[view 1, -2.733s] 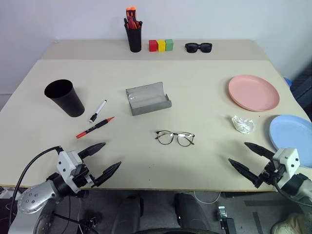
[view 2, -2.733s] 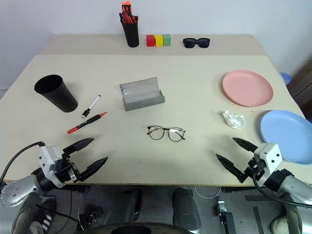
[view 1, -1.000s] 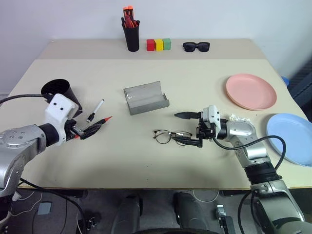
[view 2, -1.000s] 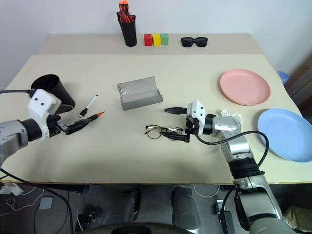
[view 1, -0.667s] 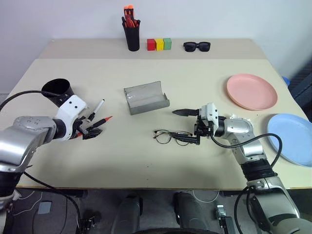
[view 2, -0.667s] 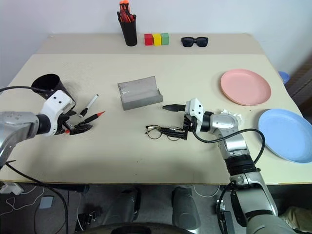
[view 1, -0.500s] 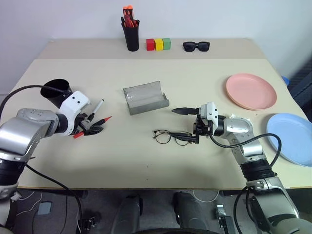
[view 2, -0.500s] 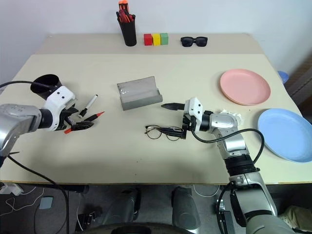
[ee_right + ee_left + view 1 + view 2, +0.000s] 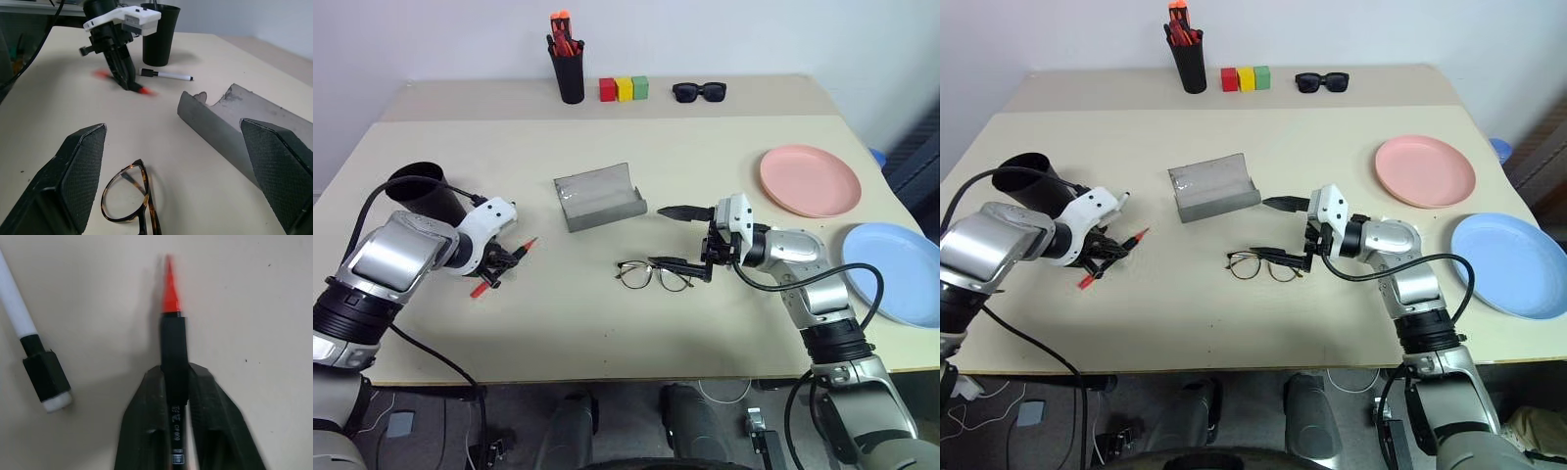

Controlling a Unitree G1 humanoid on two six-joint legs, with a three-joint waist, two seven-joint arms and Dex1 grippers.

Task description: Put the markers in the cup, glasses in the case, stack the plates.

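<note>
At the table's left side, the left gripper [image 9: 177, 396] is clamped on the slim black-bodied marker with a red tip [image 9: 172, 328], seemingly still lying on the tabletop. The wide black tapered plastic cup [image 9: 423, 193] stands just behind and left of it. The right gripper [image 9: 683, 238], fingers spread, hovers beside the thin tortoiseshell-framed clear glasses [image 9: 642, 275].

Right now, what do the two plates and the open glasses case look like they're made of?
The pink plate and the blue plate look like plastic: flat even colour, soft matte sheen, thin rolled rims. The grey glasses case looks like a hard shell that holds its curved shape, with a dull, slightly scuffed finish; whether that is metal or covered plastic I cannot tell.
</note>
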